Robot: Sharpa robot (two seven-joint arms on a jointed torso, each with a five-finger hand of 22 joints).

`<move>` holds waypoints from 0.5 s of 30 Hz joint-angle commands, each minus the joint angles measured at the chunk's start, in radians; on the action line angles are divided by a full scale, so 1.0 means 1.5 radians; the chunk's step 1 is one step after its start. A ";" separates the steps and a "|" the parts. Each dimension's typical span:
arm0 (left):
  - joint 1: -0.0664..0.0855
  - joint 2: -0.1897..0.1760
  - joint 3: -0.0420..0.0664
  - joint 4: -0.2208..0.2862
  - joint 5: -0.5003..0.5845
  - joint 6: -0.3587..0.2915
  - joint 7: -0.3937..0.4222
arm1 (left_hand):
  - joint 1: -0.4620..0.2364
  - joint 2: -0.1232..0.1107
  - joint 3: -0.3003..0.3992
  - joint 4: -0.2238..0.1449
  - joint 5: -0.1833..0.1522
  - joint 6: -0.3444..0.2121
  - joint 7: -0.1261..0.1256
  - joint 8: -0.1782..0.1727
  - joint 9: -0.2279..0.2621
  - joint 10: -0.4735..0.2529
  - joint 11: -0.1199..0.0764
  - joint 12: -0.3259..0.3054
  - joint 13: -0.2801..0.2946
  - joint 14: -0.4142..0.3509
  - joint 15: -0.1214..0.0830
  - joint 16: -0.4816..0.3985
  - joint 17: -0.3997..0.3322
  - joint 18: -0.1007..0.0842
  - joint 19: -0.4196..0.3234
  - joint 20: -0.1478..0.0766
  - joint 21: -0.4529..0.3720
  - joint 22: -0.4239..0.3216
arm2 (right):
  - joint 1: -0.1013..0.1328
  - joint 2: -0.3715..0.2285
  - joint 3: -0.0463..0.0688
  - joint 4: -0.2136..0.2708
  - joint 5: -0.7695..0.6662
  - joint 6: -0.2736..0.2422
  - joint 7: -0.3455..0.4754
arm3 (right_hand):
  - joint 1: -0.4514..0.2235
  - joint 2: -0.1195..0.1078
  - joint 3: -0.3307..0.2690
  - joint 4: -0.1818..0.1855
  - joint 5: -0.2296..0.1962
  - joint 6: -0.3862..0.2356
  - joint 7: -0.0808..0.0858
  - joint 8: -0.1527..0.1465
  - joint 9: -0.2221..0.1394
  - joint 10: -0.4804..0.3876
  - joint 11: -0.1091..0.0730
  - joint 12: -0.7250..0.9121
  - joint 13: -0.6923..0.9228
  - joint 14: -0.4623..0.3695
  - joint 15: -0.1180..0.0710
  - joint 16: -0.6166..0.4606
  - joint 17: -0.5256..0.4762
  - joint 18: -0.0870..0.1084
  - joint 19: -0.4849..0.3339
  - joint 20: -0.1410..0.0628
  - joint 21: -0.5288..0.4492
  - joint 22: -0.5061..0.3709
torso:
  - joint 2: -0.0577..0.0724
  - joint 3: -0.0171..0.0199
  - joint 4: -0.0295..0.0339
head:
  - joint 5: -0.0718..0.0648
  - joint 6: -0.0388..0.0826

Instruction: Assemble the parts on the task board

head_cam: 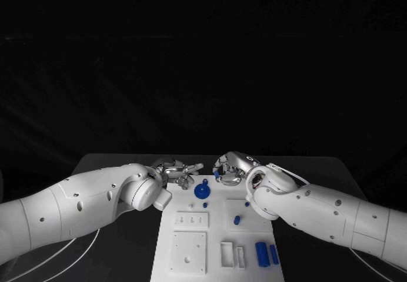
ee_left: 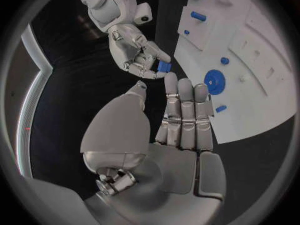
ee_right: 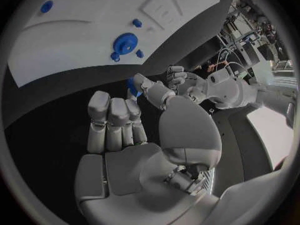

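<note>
A black table (head_cam: 119, 161) stands before a dark background, and a white board (head_cam: 191, 235) lies in its middle. Both hands meet just above the far end of the board. The right hand (head_cam: 230, 168) pinches a small blue piece (ee_left: 164, 66) between its thumb and a finger; the other fingers are curled near it. The left hand (head_cam: 174, 172) is just beside the right one, its fingers straight and held together, and it holds nothing. A round blue wheel (head_cam: 202, 190) sits on the board just below the two hands. Two blue bars (head_cam: 266, 254) lie well apart from the hands, at the near end of the board.
</note>
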 commanded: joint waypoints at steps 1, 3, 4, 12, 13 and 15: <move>0.001 0.011 -0.001 -0.002 -0.028 0.019 -0.039 | -0.017 -0.005 0.005 0.001 -0.004 0.000 -0.005 -0.004 -0.001 -0.007 -0.002 0.009 0.005 -0.001 -0.005 0.007 0.000 0.009 -0.004 -0.014 0.006 0.017 | -0.001 0.010 0.000 0.001 -0.037 0.006 -0.030 | 0.000 -0.006 0.006 -0.001 -0.002 0.037 0.032 0.019 0.032 0.005 -0.001 -0.002 0.000 0.001 -0.004 -0.003 0.001 0.039 0.003 0.000 0.001 0.006 | -0.007 -0.0011 -0.0020 | 0.001 -0.002; 0.001 0.016 -0.003 -0.003 -0.037 0.022 -0.047 | -0.026 -0.011 0.014 0.002 -0.003 0.001 -0.005 -0.005 -0.001 -0.014 -0.002 0.018 0.012 -0.005 -0.006 0.012 -0.001 0.009 -0.007 -0.016 0.012 0.017 | -0.001 0.015 -0.001 0.001 -0.039 0.005 -0.033 | 0.000 -0.006 0.008 -0.001 -0.002 0.037 0.032 0.019 0.033 0.006 -0.001 -0.001 0.001 0.002 -0.004 -0.003 0.001 0.039 0.004 0.000 0.001 0.006 | -0.008 -0.0014 -0.0021 | 0.003 -0.002; 0.001 0.018 -0.003 -0.003 -0.040 0.022 -0.051 | -0.033 -0.013 0.022 0.001 -0.001 0.002 -0.006 -0.005 -0.002 -0.020 -0.001 0.025 0.017 -0.007 -0.006 0.015 -0.003 0.009 -0.010 -0.017 0.015 0.016 | -0.001 0.017 -0.001 0.002 -0.040 0.005 -0.034 | 0.000 -0.006 0.008 -0.001 -0.002 0.037 0.032 0.019 0.033 0.005 -0.001 -0.002 0.000 0.002 -0.004 -0.003 0.001 0.039 0.004 0.000 0.001 0.006 | -0.009 -0.0015 -0.0021 | 0.004 -0.002; 0.001 0.027 -0.008 -0.003 -0.042 0.013 -0.070 | -0.056 -0.023 0.060 0.001 -0.003 0.001 -0.003 -0.009 -0.003 -0.050 0.001 0.051 0.037 -0.021 -0.005 0.026 -0.016 0.007 -0.027 -0.018 0.030 0.014 | -0.004 0.026 -0.001 0.016 -0.041 0.007 -0.036 | -0.001 -0.008 0.011 0.000 -0.002 0.038 0.032 0.019 0.033 0.006 -0.001 -0.002 0.000 0.002 -0.004 -0.004 0.000 0.039 0.005 0.000 0.001 0.006 | -0.007 -0.0013 -0.0021 | 0.007 0.002; 0.001 0.029 -0.009 -0.004 -0.042 0.014 -0.069 | -0.056 -0.023 0.061 0.001 -0.003 0.000 -0.003 -0.010 -0.003 -0.051 0.001 0.052 0.038 -0.021 -0.005 0.026 -0.017 0.007 -0.028 -0.018 0.031 0.014 | -0.004 0.027 -0.001 0.018 -0.042 0.007 -0.036 | -0.001 -0.008 0.011 0.000 -0.002 0.038 0.032 0.018 0.033 0.006 -0.001 -0.002 0.000 0.002 -0.004 -0.004 0.000 0.039 0.005 0.000 0.001 0.006 | -0.007 -0.0012 -0.0027 | 0.008 0.002; 0.001 0.030 -0.009 -0.004 -0.042 0.015 -0.070 | -0.052 -0.021 0.063 0.000 -0.003 -0.001 -0.002 -0.011 -0.003 -0.055 0.002 0.053 0.039 -0.024 -0.004 0.027 -0.019 0.007 -0.030 -0.017 0.031 0.014 | -0.004 0.029 -0.001 0.020 -0.042 0.009 -0.036 | -0.001 -0.008 0.012 0.000 -0.002 0.038 0.032 0.018 0.034 0.007 -0.001 -0.002 0.000 0.002 -0.004 -0.004 0.000 0.039 0.005 0.001 0.001 0.005 | -0.007 -0.0010 -0.0027 | 0.008 0.002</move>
